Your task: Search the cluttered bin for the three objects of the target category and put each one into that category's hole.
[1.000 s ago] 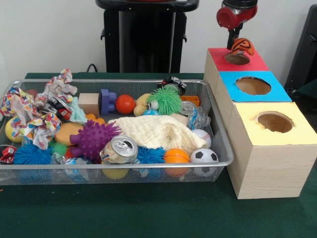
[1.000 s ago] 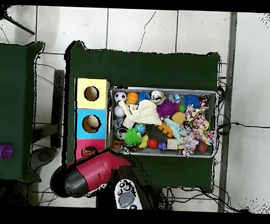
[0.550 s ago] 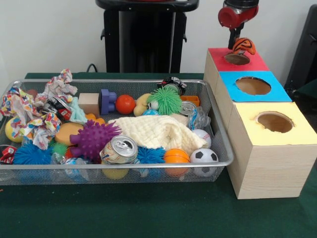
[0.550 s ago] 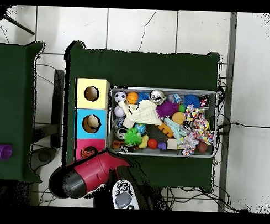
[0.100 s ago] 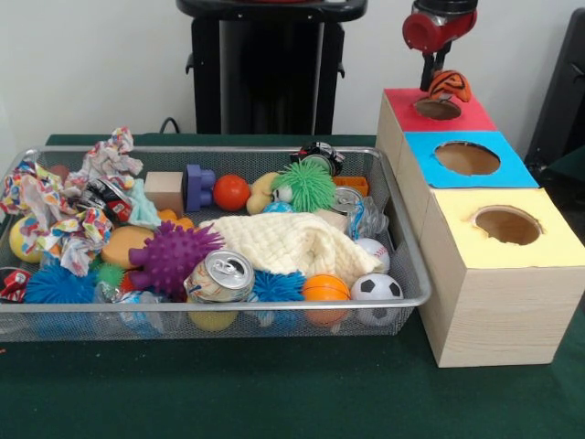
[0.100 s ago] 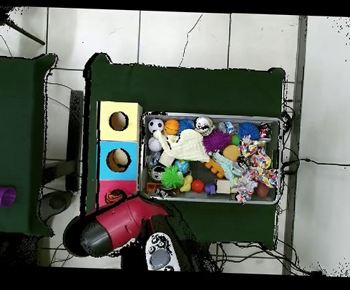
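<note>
Front view: the gripper (image 5: pixel 437 80) hangs over the red box (image 5: pixel 402 102), clenched on an orange and black striped ball (image 5: pixel 448 85), which sits just above the far rim of the red box's hole (image 5: pixel 438 109). Two dark fingers show below the arm's red housing, running down to the ball's left side; how wide the fingers stand cannot be made out. Next along the row come the blue box (image 5: pixel 430 169) and the yellow box (image 5: pixel 521 251), each with a round hole on top. Beside the boxes sits the wire mesh bin (image 5: pixel 407 265), full of clutter: a cream cloth (image 5: pixel 288 242) across the middle, a purple spiky ball (image 5: pixel 172 256), a green spiky ball (image 5: pixel 304 186), a drink can (image 5: pixel 221 276) lying with its top toward the camera, an orange ball (image 5: pixel 325 288), a small soccer ball (image 5: pixel 377 288), a baseball (image 5: pixel 371 251), a red-orange ball (image 5: pixel 231 192), a purple block (image 5: pixel 196 187), a wooden cube (image 5: pixel 164 190), and crumpled patterned paper (image 5: pixel 55 215) at the left end. Overhead view: the red arm (image 6: pixel 121 224) reaches in from the bottom edge to the red box (image 6: pixel 105 188); the striped ball (image 6: pixel 116 197) shows as an orange spot at the hole, just at the arm's tip. The fingers themselves are hidden under the arm. The blue box (image 6: pixel 102 147) and yellow box (image 6: pixel 132 110) line up above it, and the bin (image 6: pixel 279 161) lies just beside them on the green table (image 6: pixel 187 87).
</note>
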### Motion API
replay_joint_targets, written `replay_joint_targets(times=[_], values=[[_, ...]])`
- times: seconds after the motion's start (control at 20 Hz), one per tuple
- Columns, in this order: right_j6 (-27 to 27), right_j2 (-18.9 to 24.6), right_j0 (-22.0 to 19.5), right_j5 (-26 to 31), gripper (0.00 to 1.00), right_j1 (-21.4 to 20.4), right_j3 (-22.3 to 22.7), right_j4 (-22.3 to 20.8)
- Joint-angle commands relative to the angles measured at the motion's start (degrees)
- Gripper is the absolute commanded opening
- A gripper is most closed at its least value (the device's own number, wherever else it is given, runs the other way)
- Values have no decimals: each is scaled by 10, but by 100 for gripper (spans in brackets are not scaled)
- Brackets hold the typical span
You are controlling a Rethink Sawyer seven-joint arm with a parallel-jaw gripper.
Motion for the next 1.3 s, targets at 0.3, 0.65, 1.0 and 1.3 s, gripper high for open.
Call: replay_joint_targets(times=[0.3,0.65,1.0,1.3], values=[[46,-7,-4,18,100,14,-31,-14],[50,-8,-3,12,100,7,-30,-12],[44,-1,-11,28,100,-29,-14,5],[2,16,-24,104,100,-114,1,47]])
